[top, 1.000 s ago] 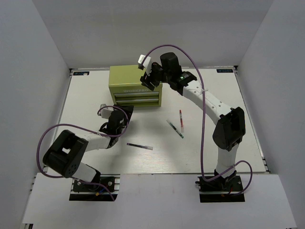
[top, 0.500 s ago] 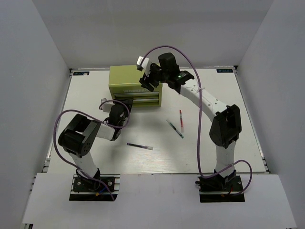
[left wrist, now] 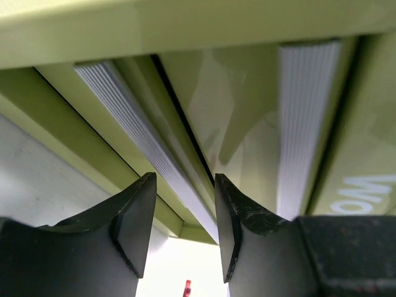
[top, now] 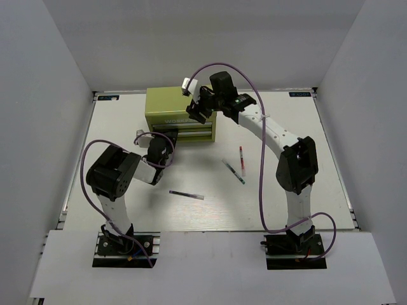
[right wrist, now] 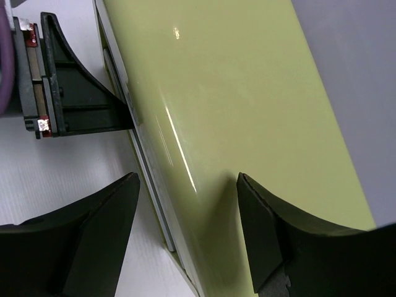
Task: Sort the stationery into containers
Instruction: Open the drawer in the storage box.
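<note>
We found the left gripper (left wrist: 184, 185) pressed up against the front of the chest (top: 172, 105), at the left end of what we took to be the lower drawer. Its fingers stood apart, with the ribbed handle (left wrist: 142, 133) passing between them; we could not tell whether either finger touched it. The handle's long axis ran along the chest's front, so we judged the pull should go straight away from that face. The right gripper (top: 196, 107) hung over the chest's top near its front edge, fingers wide apart and holding nothing. Both drawers looked shut. The red-and-white pen (top: 241, 160) and the dark teal pen (top: 233, 171) lay in front of the chest towards its right. The black pen (top: 186, 194) lay further out in front.
</note>
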You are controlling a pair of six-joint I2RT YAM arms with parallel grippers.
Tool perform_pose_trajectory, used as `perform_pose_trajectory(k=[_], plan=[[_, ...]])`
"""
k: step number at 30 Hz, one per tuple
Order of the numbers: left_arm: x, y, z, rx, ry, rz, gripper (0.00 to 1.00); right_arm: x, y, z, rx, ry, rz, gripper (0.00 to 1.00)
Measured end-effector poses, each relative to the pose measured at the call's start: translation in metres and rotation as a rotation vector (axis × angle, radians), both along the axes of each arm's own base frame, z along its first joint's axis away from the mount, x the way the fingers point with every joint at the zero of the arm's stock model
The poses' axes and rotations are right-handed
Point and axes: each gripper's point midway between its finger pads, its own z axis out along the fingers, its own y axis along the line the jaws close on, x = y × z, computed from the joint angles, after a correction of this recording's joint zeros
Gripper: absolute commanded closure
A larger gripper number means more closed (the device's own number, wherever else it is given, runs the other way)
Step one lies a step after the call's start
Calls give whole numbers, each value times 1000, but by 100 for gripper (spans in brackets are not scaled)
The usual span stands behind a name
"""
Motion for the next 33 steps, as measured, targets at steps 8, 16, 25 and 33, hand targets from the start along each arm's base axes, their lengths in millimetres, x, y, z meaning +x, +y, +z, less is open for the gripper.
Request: perform_pose_trajectory(k=[8, 16, 25, 33], plan=[[8, 2, -8, -17, -21, 18, 51, 1, 0, 2, -1, -12, 4, 30], [10, -3, -7, -54, -64, 16, 56, 5, 1, 3, -9, -22, 20, 30], [12, -4, -3, -116, -102, 21, 84, 8, 2, -6, -36, -20, 38, 28], [8, -2, -5, -136, -111, 25, 95, 12, 3, -8, -49, -34, 44, 25]])
